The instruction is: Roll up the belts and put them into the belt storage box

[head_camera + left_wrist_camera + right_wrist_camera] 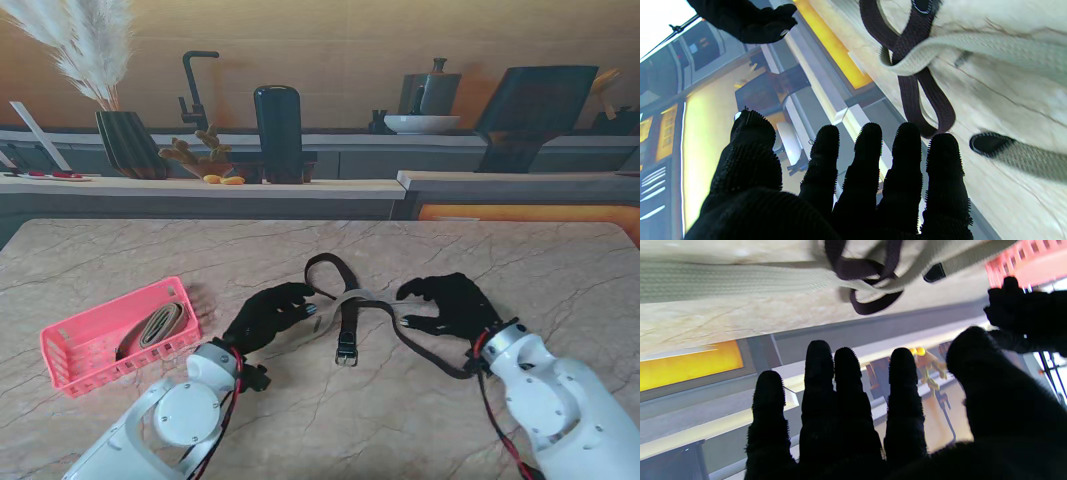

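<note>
A dark brown belt [322, 266] lies in a loose loop at the table's middle, its buckle [346, 352] toward me. A pale beige belt [368, 299] crosses over it. My left hand [268, 316] hovers at the beige belt's left end, fingers spread and holding nothing. On the belts' right side my right hand [450, 305] is open too. The left wrist view shows spread fingers [870, 166], the dark belt [923, 100] and the beige belt [973, 46]. In the right wrist view, both belts [723, 280] [870, 270] lie beyond bare fingers [846, 390]. The pink storage box [75, 365] at the left holds one rolled belt [155, 327].
The marble table [330, 420] ends at a far edge, with a counter behind it. That counter carries a vase of pampas grass [125, 140], a dark cylinder [278, 130] and a white bowl [422, 123]. The box stands close to my left forearm.
</note>
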